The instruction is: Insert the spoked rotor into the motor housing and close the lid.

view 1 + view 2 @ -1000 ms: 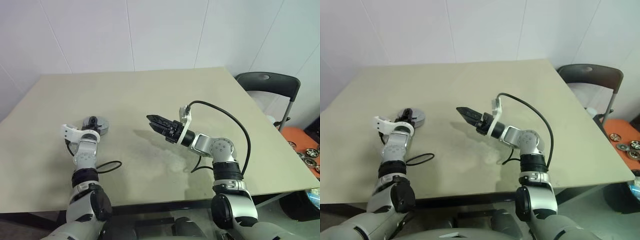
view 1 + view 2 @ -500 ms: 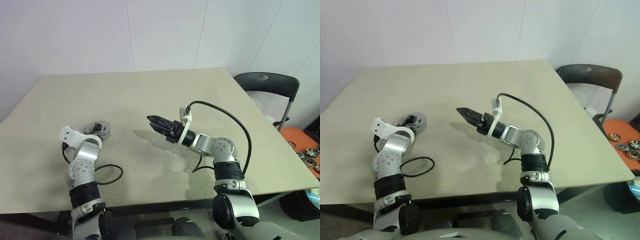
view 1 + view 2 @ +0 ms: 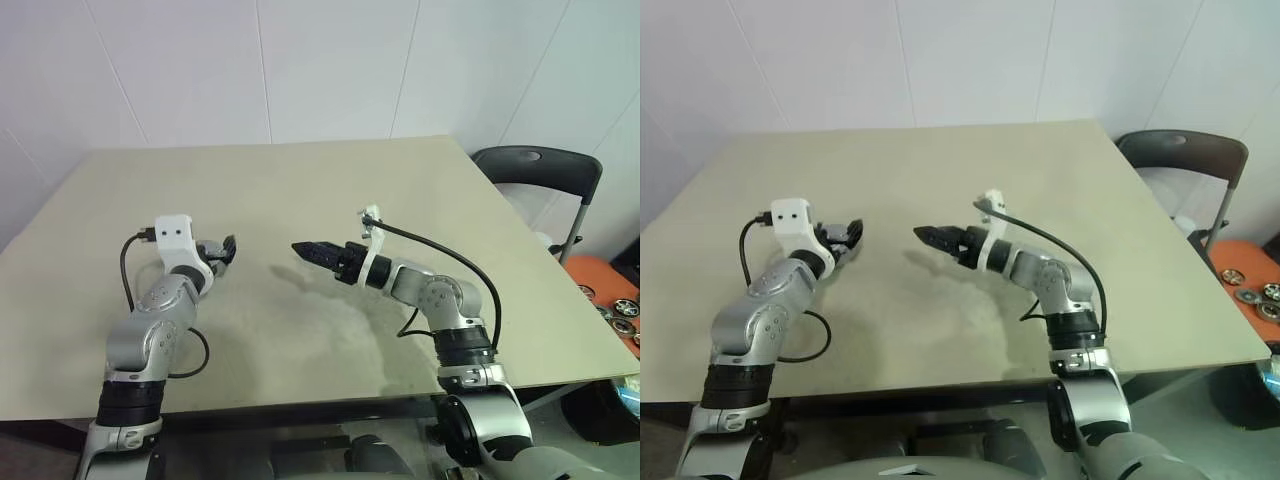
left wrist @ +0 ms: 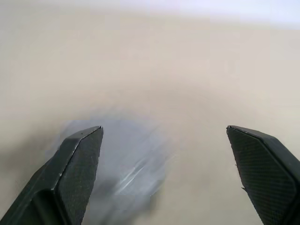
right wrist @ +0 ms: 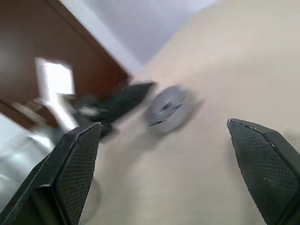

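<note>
Claws (image 4: 164, 178) (image 5: 164, 178) open; lid (image 5: 169, 109) on table (image 3: 300, 190).

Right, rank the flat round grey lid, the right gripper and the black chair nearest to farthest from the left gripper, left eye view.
1. Flat round grey lid: right by the left gripper.
2. Right gripper: over the table, mid-way across.
3. Black chair: beyond the right edge.

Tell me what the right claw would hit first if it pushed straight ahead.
Probably the round grey ribbed metal disc on the beige table, or the left claw beside it; depth is unclear.
</note>
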